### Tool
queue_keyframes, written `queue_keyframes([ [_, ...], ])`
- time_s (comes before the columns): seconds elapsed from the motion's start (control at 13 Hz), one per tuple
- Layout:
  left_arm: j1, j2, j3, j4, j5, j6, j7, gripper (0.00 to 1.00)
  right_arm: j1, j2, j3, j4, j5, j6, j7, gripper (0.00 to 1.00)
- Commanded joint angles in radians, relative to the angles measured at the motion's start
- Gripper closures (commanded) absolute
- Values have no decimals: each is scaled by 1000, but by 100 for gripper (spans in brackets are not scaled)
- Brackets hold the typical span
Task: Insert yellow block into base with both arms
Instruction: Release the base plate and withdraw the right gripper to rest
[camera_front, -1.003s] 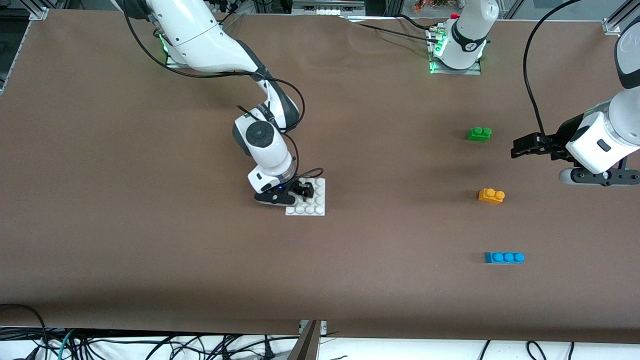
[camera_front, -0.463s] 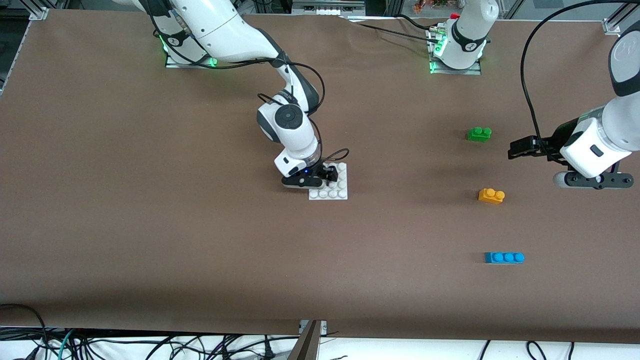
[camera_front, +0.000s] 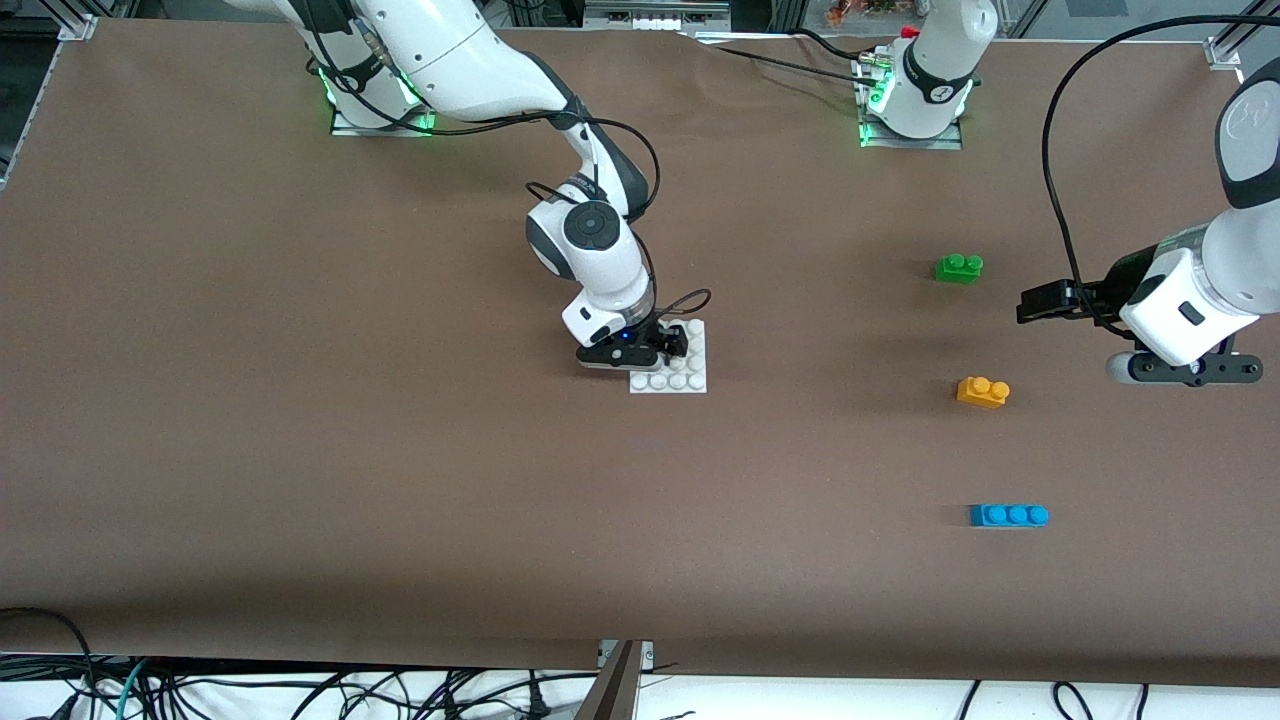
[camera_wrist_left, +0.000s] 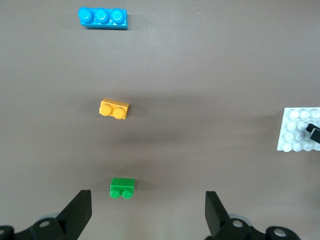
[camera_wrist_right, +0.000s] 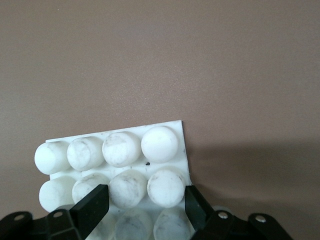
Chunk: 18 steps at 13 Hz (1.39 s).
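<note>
The yellow block (camera_front: 982, 391) (camera_wrist_left: 114, 109) lies by itself on the brown table, toward the left arm's end. The white studded base (camera_front: 690, 378) (camera_wrist_right: 115, 150) (camera_wrist_left: 297, 131) is near the table's middle. My right gripper (camera_front: 672, 343) (camera_wrist_right: 145, 196) is shut on the base, its fingers clamping a pair of studs at one edge. My left gripper (camera_front: 1035, 303) (camera_wrist_left: 147, 199) hangs open and empty above the table, beside the green brick and apart from the yellow block.
A green two-stud brick (camera_front: 958, 268) (camera_wrist_left: 122, 188) lies farther from the front camera than the yellow block. A blue three-stud brick (camera_front: 1008, 515) (camera_wrist_left: 102, 18) lies nearer. The arm bases (camera_front: 915, 100) stand along the table's back edge.
My right gripper has carried the base toward the left arm's end and a little farther from the front camera. The left gripper has barely shifted.
</note>
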Motion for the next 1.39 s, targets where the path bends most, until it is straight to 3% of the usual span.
queue_keyframes([
  [0.0, 3, -15, -3, -9, 18, 4, 19, 0, 20, 43, -5, 72, -3, 4, 27, 29],
  [0.46, 0, -18, -3, -9, 18, 4, 19, 0, 3, -3, -6, 99, 0, -43, 16, 12],
  [0.69, 1, -18, -3, -11, 18, 4, 19, 0, -57, -60, -6, 133, -11, -195, -13, 2],
  [0.85, 6, -17, -3, -14, 18, 6, 21, 0, -104, -122, -8, 132, 0, -293, -74, 2],
  [1.16, 21, -17, -3, -49, 18, 55, 27, 0, -218, -256, -72, 130, 3, -532, -242, 2],
  [1.31, 38, -15, -3, -89, 18, 105, 109, 0, -287, -343, -75, 124, 5, -661, -366, 1],
])
